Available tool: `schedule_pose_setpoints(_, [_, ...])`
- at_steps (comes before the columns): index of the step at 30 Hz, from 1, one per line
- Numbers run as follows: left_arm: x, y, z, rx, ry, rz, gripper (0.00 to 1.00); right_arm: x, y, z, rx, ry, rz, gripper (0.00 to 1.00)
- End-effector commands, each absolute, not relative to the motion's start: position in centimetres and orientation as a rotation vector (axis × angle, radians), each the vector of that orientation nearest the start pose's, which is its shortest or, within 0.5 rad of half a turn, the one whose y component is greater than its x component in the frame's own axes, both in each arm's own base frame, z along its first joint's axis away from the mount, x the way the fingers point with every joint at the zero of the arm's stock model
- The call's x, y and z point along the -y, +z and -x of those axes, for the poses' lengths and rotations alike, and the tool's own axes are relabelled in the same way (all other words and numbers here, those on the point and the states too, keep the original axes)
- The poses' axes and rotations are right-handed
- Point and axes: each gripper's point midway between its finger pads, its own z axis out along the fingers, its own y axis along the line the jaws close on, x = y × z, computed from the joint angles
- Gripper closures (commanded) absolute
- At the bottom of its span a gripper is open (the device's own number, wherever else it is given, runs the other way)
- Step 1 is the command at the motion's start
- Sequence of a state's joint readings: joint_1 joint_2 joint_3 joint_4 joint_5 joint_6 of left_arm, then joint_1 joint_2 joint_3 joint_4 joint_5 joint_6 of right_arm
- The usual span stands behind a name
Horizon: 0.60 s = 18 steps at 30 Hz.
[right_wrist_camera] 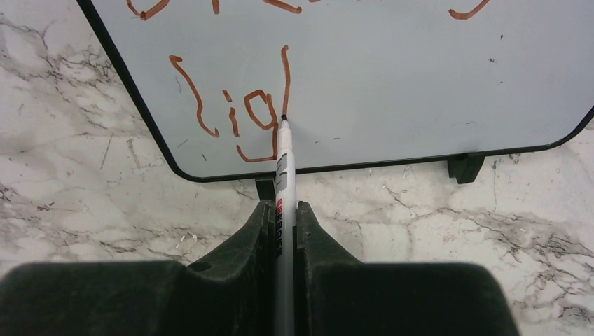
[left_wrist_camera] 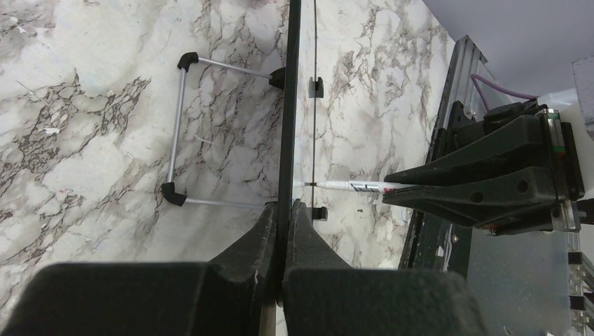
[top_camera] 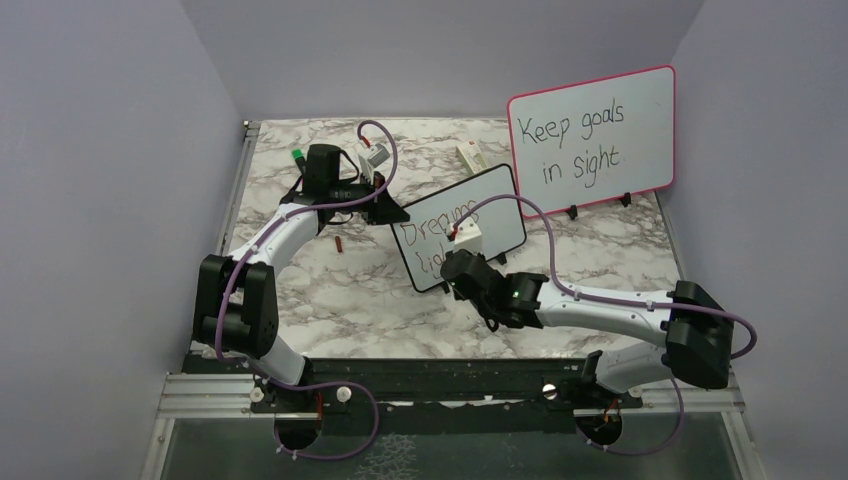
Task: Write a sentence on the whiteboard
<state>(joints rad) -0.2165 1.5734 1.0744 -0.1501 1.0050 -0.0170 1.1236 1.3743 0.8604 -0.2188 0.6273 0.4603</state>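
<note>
The right fingers (right_wrist_camera: 245, 252), clamped on the marker (right_wrist_camera: 284, 157), aim its long axis straight at the whiteboard (right_wrist_camera: 420, 77), with the tip touching just right of "lig" in the sentence (right_wrist_camera: 238, 115) (second line, close above the lower frame). Bare board lies open to the right. The left fingers (left_wrist_camera: 246, 245) pinch the board's edge, steadying it upright on the worktop (right_wrist_camera: 434, 238).

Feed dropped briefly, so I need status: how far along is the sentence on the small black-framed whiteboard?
Done: a first red handwritten line, apparently "Dreams", on the small black-framed whiteboard. In hand: the left tool clamps the board's edge; the right tool holds the white marker pen, tip on the board, second line reading "lig" plus one upright stroke. Left: finishing that word and any words after it.
</note>
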Motion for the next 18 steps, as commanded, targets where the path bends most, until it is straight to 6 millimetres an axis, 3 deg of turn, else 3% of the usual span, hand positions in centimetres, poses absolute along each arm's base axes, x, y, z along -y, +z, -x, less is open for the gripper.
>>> schedule_pose_setpoints(1, [21.1, 10.1, -32.3, -2.272, -1.075, -0.699, 1.0, -27.5, 10.4, -22.5, -2.171, 0.17, 0.426, 0.99])
schedule_pose_setpoints(9, [21.1, 10.1, -32.3, -2.273, -1.073, -0.699, 1.0, -27.7, 10.7, -22.6, -2.162, 0.181, 0.421, 0.99])
schedule_pose_setpoints(18, [21.0, 10.0, -32.2, -2.275, -1.074, -0.698, 1.0, -28.2, 12.7, -23.8, -2.087, 0.198, 0.368, 0.99])
